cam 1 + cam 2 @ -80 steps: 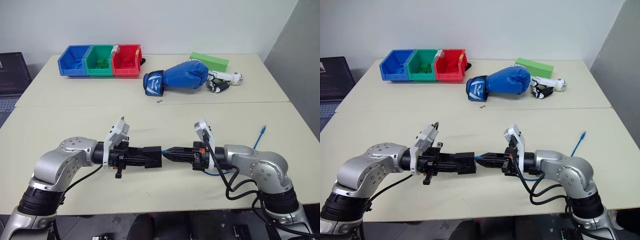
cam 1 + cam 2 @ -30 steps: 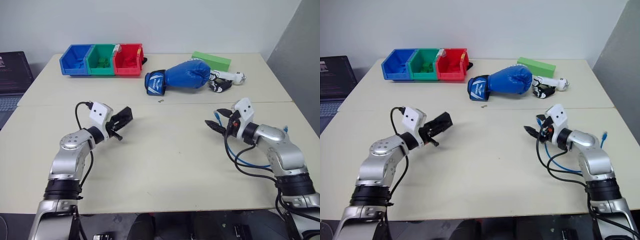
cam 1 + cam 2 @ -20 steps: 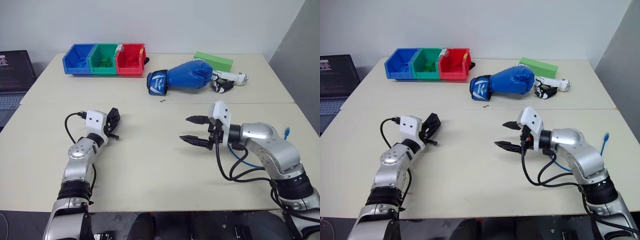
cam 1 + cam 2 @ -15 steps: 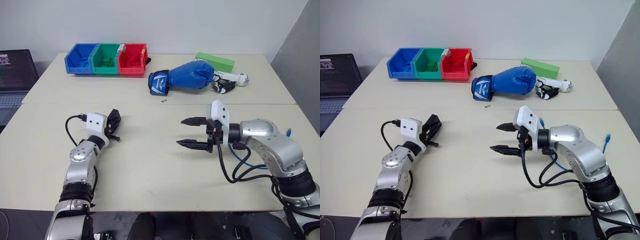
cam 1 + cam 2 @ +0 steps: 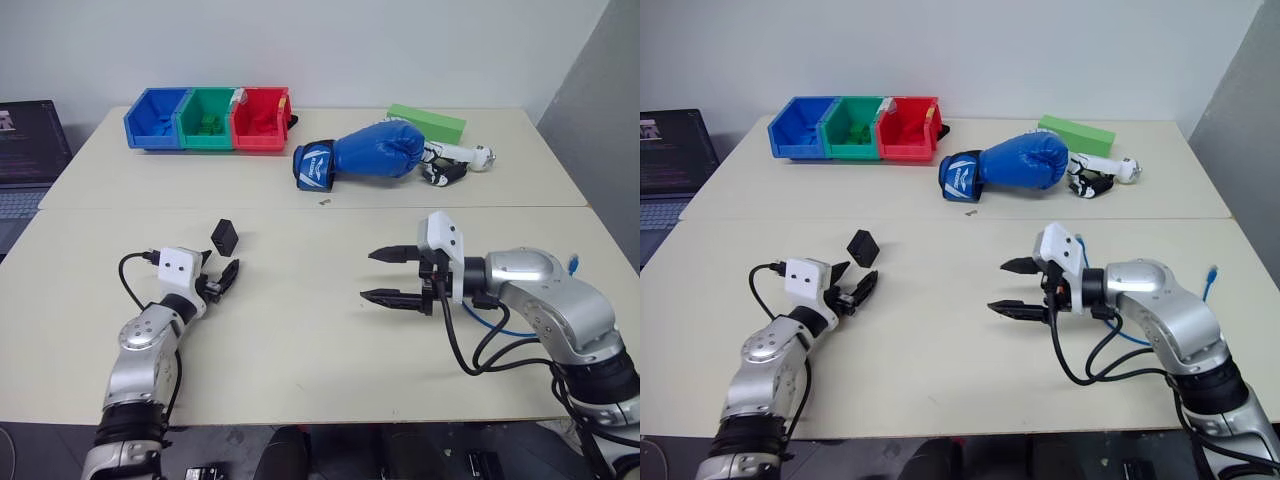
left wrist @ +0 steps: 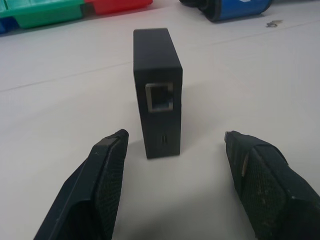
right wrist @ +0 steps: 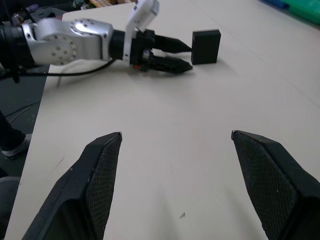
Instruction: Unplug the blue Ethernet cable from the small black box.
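the black box (image 5: 224, 236) stands on its edge on the table (image 5: 320, 330), its empty port facing the left gripper (image 5: 218, 279), which sits just short of it with fingers spread, holding nothing. the right gripper (image 5: 392, 276) hangs over the middle of the table, fingers (image 7: 103, 175) wide apart and empty. the blue cable (image 5: 574, 263) lies by the right arm near the table's right edge, one plug showing, well apart from the box.

Left fingers (image 6: 260, 185) released small black box (image 5: 224, 236) (now freestanding).
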Controlling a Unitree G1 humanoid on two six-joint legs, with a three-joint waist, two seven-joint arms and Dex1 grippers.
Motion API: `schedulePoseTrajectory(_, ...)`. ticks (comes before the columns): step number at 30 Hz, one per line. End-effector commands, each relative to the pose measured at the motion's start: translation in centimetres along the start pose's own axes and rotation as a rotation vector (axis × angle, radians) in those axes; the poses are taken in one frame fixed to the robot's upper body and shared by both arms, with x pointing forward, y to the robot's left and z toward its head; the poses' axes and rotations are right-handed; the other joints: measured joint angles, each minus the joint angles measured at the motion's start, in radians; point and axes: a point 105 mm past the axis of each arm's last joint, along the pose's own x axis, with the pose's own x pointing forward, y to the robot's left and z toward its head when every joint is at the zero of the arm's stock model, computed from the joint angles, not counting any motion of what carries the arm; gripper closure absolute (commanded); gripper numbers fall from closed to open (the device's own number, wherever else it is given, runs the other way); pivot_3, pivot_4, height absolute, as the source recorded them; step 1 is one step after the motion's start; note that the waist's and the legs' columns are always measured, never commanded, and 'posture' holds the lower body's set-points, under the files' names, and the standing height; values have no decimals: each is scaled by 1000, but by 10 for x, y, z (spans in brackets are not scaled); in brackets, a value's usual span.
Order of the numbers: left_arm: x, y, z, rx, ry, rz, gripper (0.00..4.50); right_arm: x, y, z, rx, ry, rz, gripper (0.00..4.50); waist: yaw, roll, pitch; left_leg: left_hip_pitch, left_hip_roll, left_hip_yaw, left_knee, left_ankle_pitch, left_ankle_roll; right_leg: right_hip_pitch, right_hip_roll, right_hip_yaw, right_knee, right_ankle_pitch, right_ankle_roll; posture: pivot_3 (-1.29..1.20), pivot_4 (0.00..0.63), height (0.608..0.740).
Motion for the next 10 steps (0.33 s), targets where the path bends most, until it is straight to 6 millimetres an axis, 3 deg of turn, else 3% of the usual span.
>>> schedulePoseTrajectory(1,-19,2,36,118,-18,-82,1280,-26,-11,6,-1,-17,-91,766,0,0,0,0,-1,1,0,0,0,0,0,0,1,0,0,0,150,740)
schedulePoseTrajectory(6,-35,10,61,191,6,-186,1280,-60,-28,-6,32,47,-181,766,4,0,0,3,-2,1,0,0,0,3,1,-1,0,0,0,0,150,740)
schedulePoseTrajectory(10,-43,18,73,207,6,-229,1280,-75,-36,-11,41,83,-212,766,2,0,0,3,-1,2,-1,0,0,3,2,-1,0,0,0,0,150,740)
